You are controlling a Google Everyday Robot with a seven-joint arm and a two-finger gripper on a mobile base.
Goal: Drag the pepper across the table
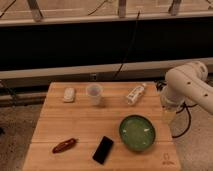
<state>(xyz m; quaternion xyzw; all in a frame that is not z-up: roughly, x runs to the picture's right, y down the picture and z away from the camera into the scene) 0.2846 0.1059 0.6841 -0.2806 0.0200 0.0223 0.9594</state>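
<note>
The pepper (65,145) is a small red-brown chili lying at the front left of the light wooden table (60,125). My white arm (187,82) reaches in from the right, over the table's right edge. The gripper (169,114) hangs down below the arm at that edge, far to the right of the pepper and apart from it. A flat black phone (103,149) lies between the pepper and the gripper's side, near the front edge.
A green bowl (137,133) sits at the front right, close to the gripper. At the back stand a clear plastic cup (94,94), a small white object (69,94) and a lying white bottle (135,93). A dark wall and cables lie behind.
</note>
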